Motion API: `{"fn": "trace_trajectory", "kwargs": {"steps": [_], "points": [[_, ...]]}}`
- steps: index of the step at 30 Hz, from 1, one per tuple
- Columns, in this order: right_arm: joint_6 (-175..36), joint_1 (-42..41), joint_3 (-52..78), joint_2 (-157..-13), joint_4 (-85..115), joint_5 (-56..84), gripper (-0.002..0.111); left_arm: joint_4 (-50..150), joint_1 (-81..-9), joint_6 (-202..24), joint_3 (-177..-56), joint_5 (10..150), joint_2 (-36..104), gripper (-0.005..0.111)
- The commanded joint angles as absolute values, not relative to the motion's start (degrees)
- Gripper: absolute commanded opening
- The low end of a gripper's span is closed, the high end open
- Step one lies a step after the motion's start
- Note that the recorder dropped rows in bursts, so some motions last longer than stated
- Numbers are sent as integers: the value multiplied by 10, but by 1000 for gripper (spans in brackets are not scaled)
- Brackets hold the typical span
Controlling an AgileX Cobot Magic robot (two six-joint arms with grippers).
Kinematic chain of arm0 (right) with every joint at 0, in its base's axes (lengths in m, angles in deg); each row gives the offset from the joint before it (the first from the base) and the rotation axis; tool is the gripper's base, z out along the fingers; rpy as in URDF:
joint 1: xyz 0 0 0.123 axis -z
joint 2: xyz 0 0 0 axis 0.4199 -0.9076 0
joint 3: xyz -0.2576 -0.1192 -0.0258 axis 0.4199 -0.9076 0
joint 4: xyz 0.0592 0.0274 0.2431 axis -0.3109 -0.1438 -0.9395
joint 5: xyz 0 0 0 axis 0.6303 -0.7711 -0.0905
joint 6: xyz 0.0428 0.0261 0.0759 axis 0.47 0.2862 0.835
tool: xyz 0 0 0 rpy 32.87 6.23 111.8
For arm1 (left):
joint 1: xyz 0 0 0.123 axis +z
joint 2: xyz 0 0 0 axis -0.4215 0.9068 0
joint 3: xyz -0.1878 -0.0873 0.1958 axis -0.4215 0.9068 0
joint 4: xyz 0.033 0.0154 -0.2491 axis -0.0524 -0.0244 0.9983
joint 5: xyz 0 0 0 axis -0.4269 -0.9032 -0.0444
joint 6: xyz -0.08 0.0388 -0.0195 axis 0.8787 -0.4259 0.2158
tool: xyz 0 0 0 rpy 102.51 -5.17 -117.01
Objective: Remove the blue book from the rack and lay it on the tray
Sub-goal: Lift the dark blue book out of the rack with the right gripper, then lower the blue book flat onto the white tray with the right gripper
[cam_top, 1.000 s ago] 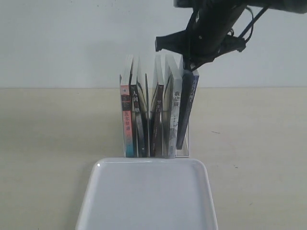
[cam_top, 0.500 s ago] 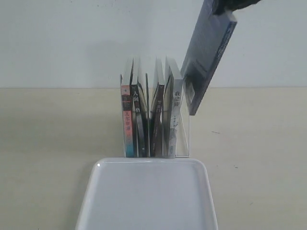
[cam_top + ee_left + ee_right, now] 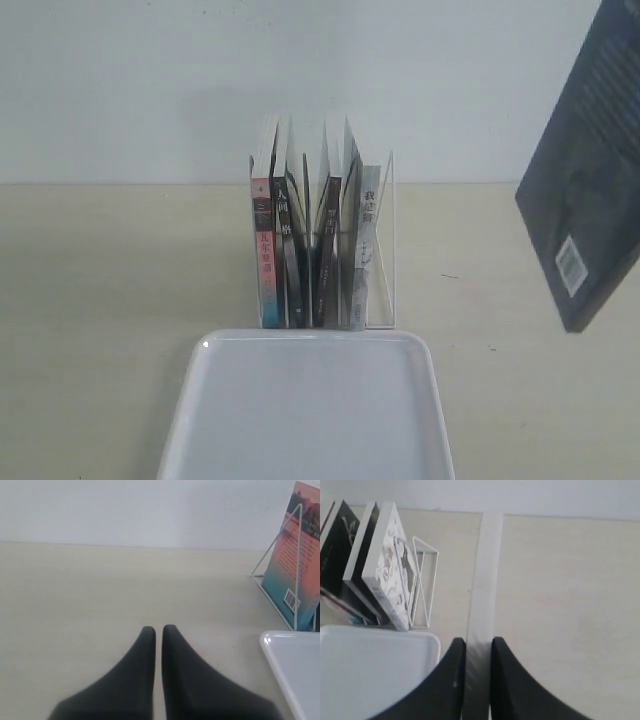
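Blue book point(image 3: 588, 185) is now fully out of the rack point(image 3: 385, 262), hanging tilted at the frame's right edge, pinched along its page edge by the right pincer point(image 3: 478, 651); the left pincer point(image 3: 158, 632) is pressed together, and laying the book on the tray point(image 3: 310, 420) remains.

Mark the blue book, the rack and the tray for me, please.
blue book point(image 3: 588, 185), exterior view, middle of its dark cover.
rack point(image 3: 387, 268), exterior view, clear right-hand end panel.
tray point(image 3: 310, 415), exterior view, bare white floor.

Black left tool point(image 3: 159, 630), black right tool point(image 3: 478, 641)
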State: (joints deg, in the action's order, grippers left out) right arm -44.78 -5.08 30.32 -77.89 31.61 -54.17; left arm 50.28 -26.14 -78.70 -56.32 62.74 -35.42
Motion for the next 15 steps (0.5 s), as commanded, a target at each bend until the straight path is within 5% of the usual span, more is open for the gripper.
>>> {"fn": "trace_trajectory", "kwargs": {"steps": [1, 15], "points": [[-435, -50, 195, -760, 262, -425, 0, 509, -261, -788, -561, 627, -356, 4], [-466, -93, 106, -783, 187, -324, 0, 509, -261, -788, -561, 627, -356, 4]]}}
